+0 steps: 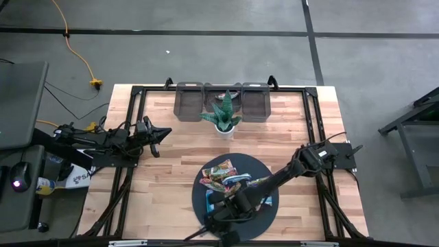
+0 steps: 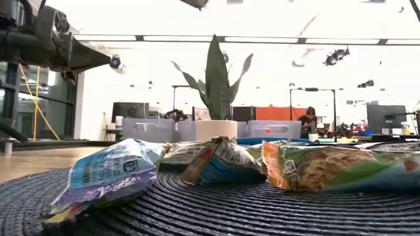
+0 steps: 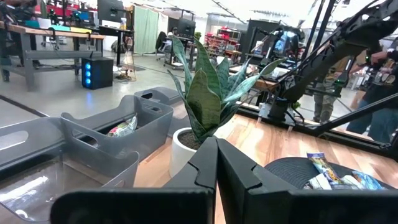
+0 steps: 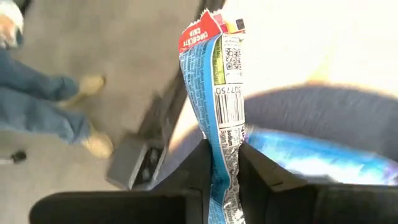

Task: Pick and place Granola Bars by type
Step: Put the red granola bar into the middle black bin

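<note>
The right claw (image 4: 219, 163) pinches a blue-wrapped granola bar (image 4: 219, 93) between its fingers, above the dark round mat (image 1: 264, 209), while the left claw (image 3: 216, 163) waits closed

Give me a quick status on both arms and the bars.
Right tool shut on a blue shiny-wrapped granola bar over the round dark woven mat. Left tool shut, empty, waiting near the spiky green potted plant. Nothing blocking.
</note>
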Robot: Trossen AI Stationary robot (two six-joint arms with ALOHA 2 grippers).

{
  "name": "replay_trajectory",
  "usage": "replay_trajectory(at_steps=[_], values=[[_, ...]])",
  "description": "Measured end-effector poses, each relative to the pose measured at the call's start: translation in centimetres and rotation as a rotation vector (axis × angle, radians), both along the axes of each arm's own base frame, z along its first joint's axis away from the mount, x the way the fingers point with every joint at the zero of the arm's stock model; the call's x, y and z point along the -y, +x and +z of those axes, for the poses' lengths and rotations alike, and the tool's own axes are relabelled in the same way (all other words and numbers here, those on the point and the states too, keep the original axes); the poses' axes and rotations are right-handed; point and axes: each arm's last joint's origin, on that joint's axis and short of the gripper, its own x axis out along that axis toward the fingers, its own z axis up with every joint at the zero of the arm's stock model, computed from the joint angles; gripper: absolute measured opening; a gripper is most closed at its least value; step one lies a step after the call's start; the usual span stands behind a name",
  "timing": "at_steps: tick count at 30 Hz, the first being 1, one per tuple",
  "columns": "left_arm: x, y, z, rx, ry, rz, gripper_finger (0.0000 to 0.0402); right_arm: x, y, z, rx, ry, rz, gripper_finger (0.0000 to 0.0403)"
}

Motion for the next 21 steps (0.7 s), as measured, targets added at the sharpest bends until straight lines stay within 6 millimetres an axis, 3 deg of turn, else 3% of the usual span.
replay_trajectory(at_steps=[6, 11, 21], values=[[0.0, 0.0, 0.0, 0.0, 0.0, 0.0, 0.0001, 2.1, 1.6, 4.4, 0.152, -0.002, -0.013, 0.0045], [0.0, 0.0, 0.0, 0.0, 0.0, 0.0, 0.0001, 4.9, 3.0, 6.4, 0.227, -0.011, -0.035, 0.0045], [0.0, 0.0, 0.0, 0.0, 0.0, 0.0, 0.0001, 10.3, 2.6, 10.5, 0.308, -0.066, -0.052, 0.0043]])
